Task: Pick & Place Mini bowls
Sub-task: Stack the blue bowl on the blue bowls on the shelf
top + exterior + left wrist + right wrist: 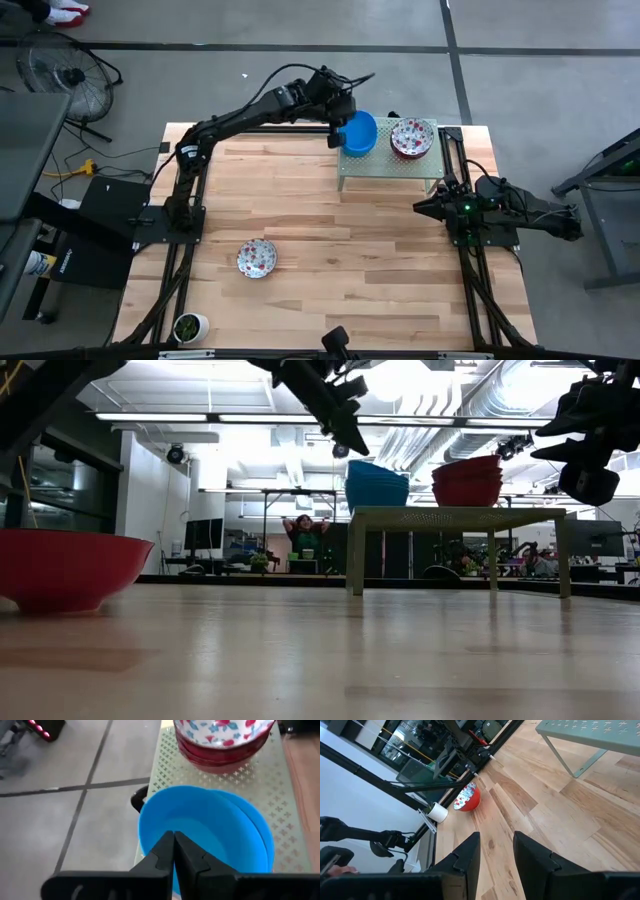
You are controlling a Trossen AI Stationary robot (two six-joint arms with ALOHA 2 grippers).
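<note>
Nowhere can any writing be read. Plain bright blue mini bowls sit stacked on a pale green perforated stand, beside a stack of floral bowls, red outside. Over the blue stack the left pincer is clenched, gripping nothing. Another floral bowl lies alone on the wooden surface. The right wrist view shows the right pincer released. The high view shows the white cup holding a plant.

- Blue mini bowls: plain bright blue, stacked upright on the green perforated stand.
- Floral mini bowls: white inside with red-pink speckles, red outside, stacked just beside the blue ones.
- Lone floral bowl: upright on the wooden table, well apart from the stand.
</note>
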